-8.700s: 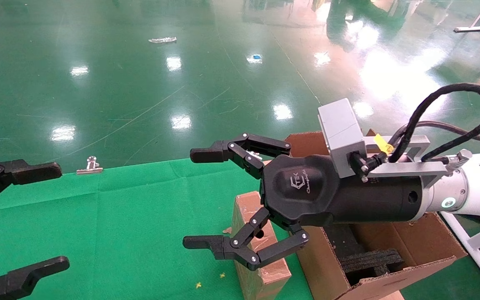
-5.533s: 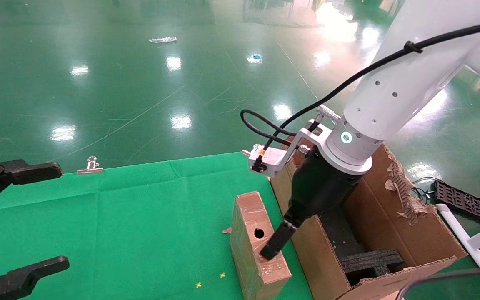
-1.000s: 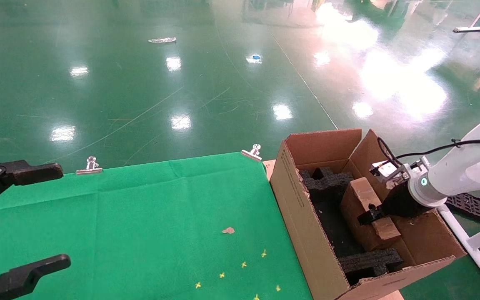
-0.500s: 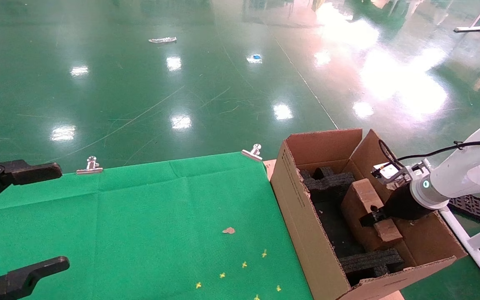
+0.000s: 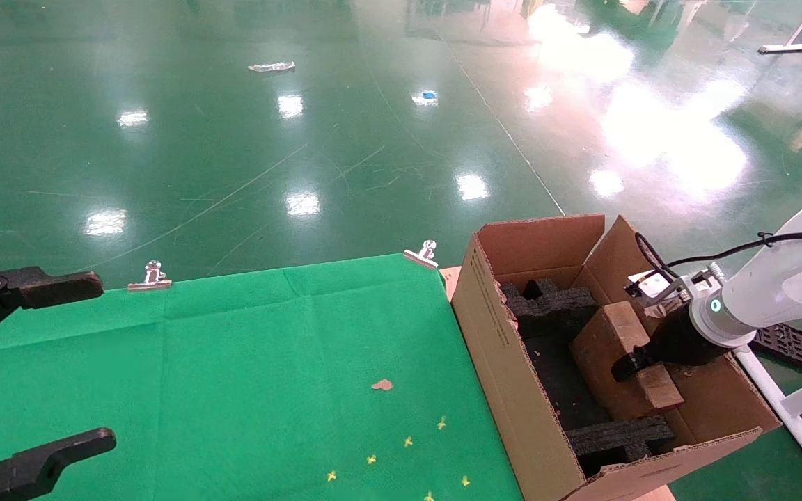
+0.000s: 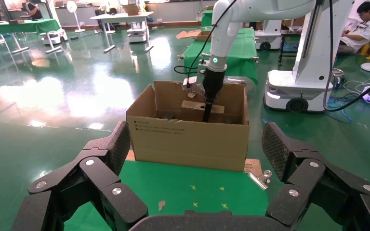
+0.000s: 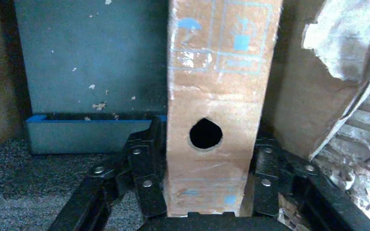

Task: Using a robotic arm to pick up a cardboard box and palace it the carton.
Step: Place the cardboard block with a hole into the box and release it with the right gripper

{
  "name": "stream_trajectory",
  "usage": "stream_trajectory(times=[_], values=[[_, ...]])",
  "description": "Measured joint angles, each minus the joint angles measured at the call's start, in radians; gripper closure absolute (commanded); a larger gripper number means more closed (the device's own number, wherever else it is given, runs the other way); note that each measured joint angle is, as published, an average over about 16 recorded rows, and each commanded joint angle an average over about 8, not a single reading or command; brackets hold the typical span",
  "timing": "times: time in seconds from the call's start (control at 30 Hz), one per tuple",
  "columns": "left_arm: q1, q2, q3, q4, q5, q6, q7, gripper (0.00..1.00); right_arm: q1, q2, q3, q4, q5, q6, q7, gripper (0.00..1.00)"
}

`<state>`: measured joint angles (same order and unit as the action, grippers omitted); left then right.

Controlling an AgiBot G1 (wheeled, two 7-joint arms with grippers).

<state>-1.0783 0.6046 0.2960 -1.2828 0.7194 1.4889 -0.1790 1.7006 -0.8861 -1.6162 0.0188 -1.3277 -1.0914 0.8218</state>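
Box lower, seemingly, beyond green cloth.

Black foam inserts and cardboard box crowding the carton; green cloth open.

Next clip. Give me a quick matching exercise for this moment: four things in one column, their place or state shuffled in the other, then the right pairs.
Things
1. small box
2. carton
3. left gripper
4. right gripper

Place or state
A. open, over the left side of the green cloth, holding nothing
B. opening around the narrow box, reaching down into the carton
C. standing at the right edge of the green cloth, flaps up, black foam inside
D. inside the carton, a finger on either side, its round hole showing in the right wrist view

Pairs: 1-D, 2-C, 3-A, 4-B
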Motion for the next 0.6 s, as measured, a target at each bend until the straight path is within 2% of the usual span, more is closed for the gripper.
stream_trajectory(times=[0.37, 0.6], values=[[0.000, 0.000, 0.001, 0.000, 0.000, 0.000, 0.000, 0.00, 0.007, -0.005, 0.001, -0.002, 0.001, 0.006, -0.011, 0.00], [0.000, 0.000, 0.001, 0.000, -0.001, 0.000, 0.000, 0.00, 0.081, 0.011, 0.013, 0.008, 0.017, -0.010, -0.044, 0.00]])
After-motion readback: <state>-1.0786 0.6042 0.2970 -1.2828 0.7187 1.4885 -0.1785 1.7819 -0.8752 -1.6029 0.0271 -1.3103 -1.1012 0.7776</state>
